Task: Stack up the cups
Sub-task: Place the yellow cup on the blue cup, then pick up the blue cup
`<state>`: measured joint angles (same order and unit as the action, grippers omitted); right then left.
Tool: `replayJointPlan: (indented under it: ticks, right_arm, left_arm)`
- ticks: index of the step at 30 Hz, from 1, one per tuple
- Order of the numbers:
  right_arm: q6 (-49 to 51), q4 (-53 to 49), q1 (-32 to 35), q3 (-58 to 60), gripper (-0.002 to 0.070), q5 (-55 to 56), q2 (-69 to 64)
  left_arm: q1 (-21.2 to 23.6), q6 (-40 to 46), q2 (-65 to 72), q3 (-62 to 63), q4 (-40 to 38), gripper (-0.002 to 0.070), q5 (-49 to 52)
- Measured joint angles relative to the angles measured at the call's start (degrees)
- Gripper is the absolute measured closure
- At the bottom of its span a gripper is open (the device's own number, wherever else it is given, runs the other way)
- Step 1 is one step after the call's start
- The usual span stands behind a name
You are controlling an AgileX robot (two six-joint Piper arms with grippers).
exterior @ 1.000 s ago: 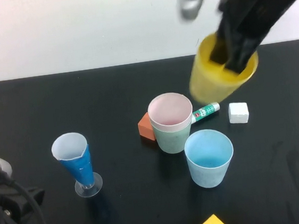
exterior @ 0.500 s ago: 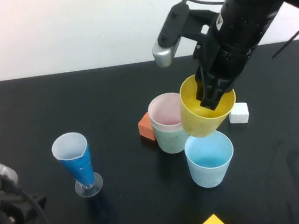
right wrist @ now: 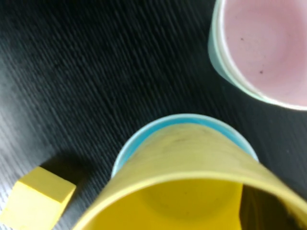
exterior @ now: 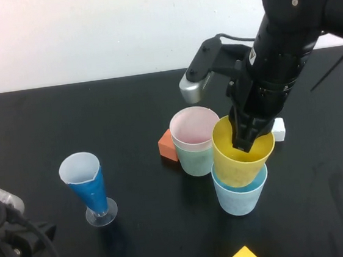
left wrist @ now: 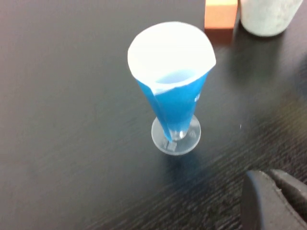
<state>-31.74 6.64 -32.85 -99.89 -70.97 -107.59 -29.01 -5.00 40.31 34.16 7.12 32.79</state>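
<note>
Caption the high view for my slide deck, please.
Right gripper lowers yellow cup into light blue cup; left gripper parked near-left.

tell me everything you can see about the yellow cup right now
The yellow cup is a plain tapered tumbler that looks like matte plastic, open end up and roughly upright. Its lower part sits inside the light blue cup, whose rim rings it; how deep it sits cannot be told. The right hand grips its rim, one finger reaching inside. It stands just right of the pink cup, which is nested in the green cup. The left hand is parked by the blue cone glass.
</note>
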Motion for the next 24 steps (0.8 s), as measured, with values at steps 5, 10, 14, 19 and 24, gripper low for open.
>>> replayJointPlan:
  ticks: [5, 10, 14, 19, 24]
  right_arm:
    - [0.46, -0.74, 0.00, 1.40, 0.0591, 0.24, 0.00]
    - [0.59, -0.89, 0.00, 3.18, 0.0360, 0.29, 0.00]
    - [0.61, -1.89, 0.00, 3.39, 0.0276, 0.29, -1.51]
    - [1.07, -2.28, 0.00, 3.39, 0.0270, 0.60, -6.21]
    - [0.86, -2.28, 0.00, 3.39, 0.0437, 1.42, -9.08]
  left_arm:
    - [0.00, 0.00, 0.00, 0.00, 0.26, 0.0675, -1.58]
    - [0.00, 0.00, 0.00, -0.09, 0.50, 0.0675, -1.95]
    - [0.00, 0.00, 0.00, -0.09, 0.60, 0.0675, -2.06]
    - [0.00, 0.00, 0.00, -0.09, 0.79, 0.0675, -2.07]
    - [0.00, 0.00, 0.00, -0.09, 0.94, 0.0675, -2.18]
